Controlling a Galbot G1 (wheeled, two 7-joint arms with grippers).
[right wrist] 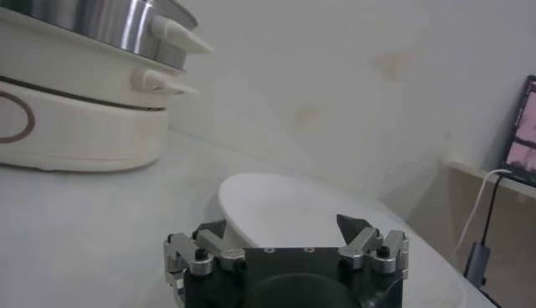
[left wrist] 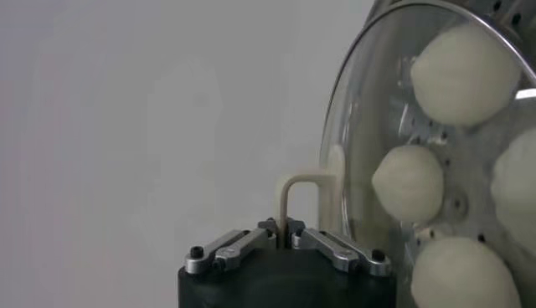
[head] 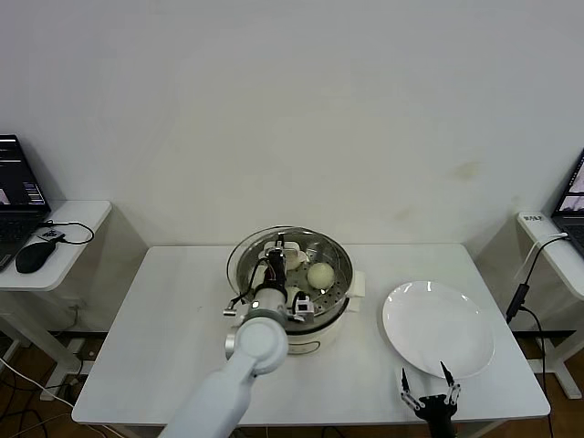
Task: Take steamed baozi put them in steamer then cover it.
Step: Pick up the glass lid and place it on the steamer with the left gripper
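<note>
Left gripper [left wrist: 285, 224] at frame centre, jaws clamped on lid [head: 290, 263] handle [left wrist: 308, 194] over steamer [head: 306, 328] holding buns [left wrist: 408, 183]; right gripper [head: 430, 391] lower right beside plate [head: 438, 328], jaws apart.

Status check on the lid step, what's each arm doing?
Left gripper shut on the cover handle, cover over the steamer. Four baozi inside. Right gripper open, idle by the empty plate. Nothing in the way.

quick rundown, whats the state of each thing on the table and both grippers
steamed baozi: four, inside the steamer
steamer: holding all buns, lid over it
cover: held by its handle
left gripper: shut on the cover's handle, above the steamer
right gripper: open, idle near the plate
plate: empty
</note>
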